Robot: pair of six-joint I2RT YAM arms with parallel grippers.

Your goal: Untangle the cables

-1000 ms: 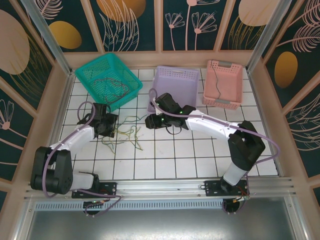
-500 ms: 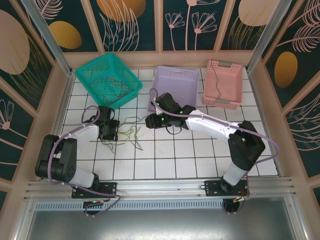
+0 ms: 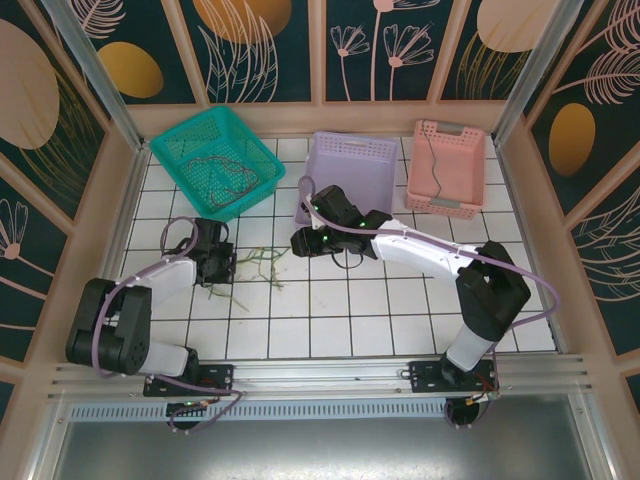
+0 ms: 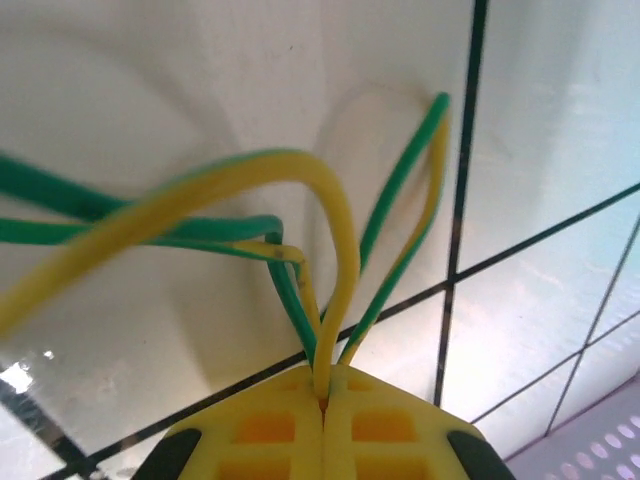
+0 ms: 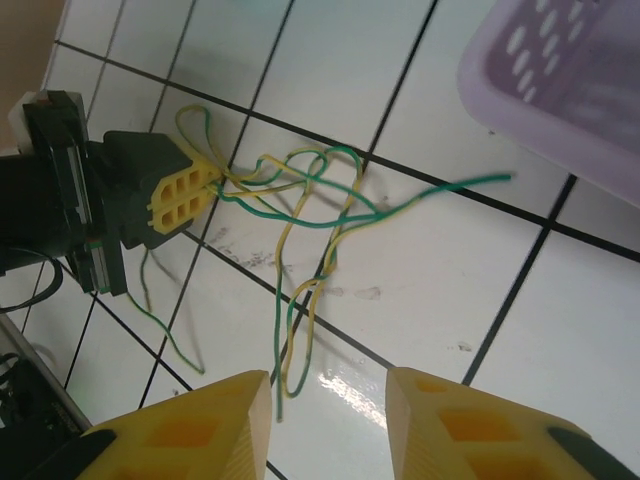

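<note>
On the glossy white tiles of the worktop point(image 3: 400, 310), dark grout lines between them: thin, smooth-sheathed cables point(image 3: 258, 262) in green and yellow, loosely looped and crossed over one another, between the two arms. At their left end, the left gripper point(image 4: 323, 398), blocky yellow ribbed pads pressed flat together, jaws clamped on several strands. Out of that seam, green and yellow strands arching away in tight hairpin bends.

In the right wrist view, one long green-yellow strand out toward the corner of the lilac basket point(image 5: 560, 90), and another thin strand trailing down past the left gripper's black body. Above the tangle and apart from it, the right gripper point(image 5: 328, 395), jaws partly open, nothing between the wedge-shaped yellow tips.

At the far side, three perforated plastic baskets:
- A teal basket point(image 3: 189, 125) of open mesh, set at an angle, with a dark and reddish wire tangle point(image 3: 222, 170) inside.
- The lilac basket, just beyond the right gripper.
- A pink basket point(image 3: 472, 160), with a single dark wire point(image 3: 435, 165) curving along its floor.
</note>
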